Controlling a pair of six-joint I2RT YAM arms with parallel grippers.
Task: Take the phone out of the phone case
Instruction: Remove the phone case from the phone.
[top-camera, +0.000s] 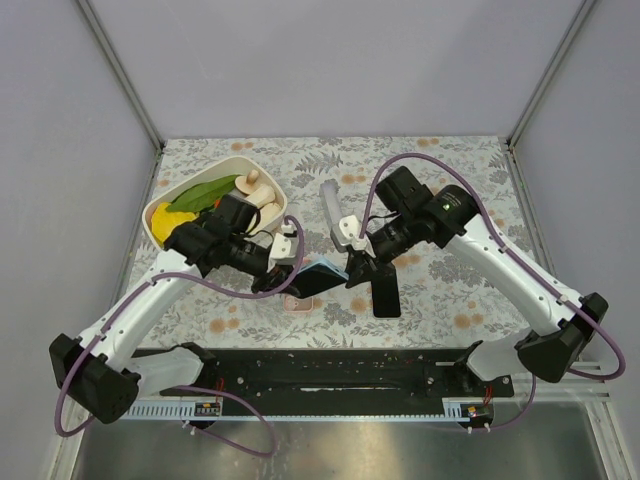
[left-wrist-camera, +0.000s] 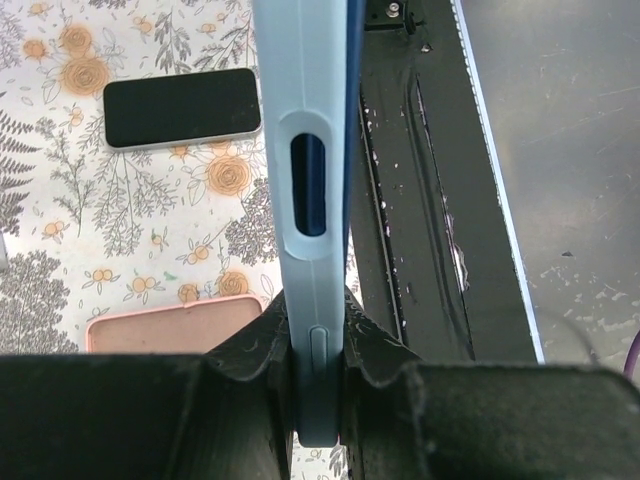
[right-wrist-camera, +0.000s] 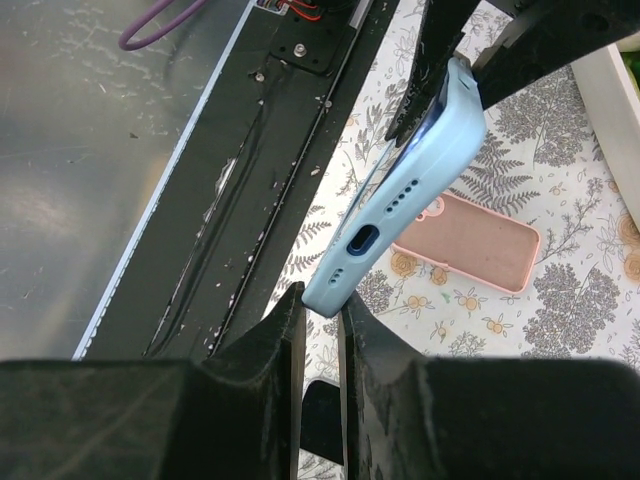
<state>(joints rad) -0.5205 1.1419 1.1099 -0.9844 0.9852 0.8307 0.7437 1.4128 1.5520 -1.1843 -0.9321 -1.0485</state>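
Observation:
A light blue phone case (top-camera: 322, 276) with a dark blue phone (left-wrist-camera: 352, 100) inside is held above the table between both grippers. My left gripper (top-camera: 283, 272) is shut on one end; in the left wrist view the case (left-wrist-camera: 300, 200) stands edge-on between the fingers, my gripper (left-wrist-camera: 316, 345) clamped on its side button. My right gripper (top-camera: 352, 270) is at the other end. In the right wrist view the case's bottom corner by the charging port (right-wrist-camera: 365, 240) sits pinched between my nearly closed gripper's (right-wrist-camera: 322, 300) tips.
A black-screened phone (top-camera: 386, 296) lies on the floral table right of the case, also in the left wrist view (left-wrist-camera: 180, 108). A pink case (top-camera: 298, 303) lies below the held case. A grey slab (top-camera: 333, 212) lies behind. A white bowl (top-camera: 283, 200) of toys stands back left.

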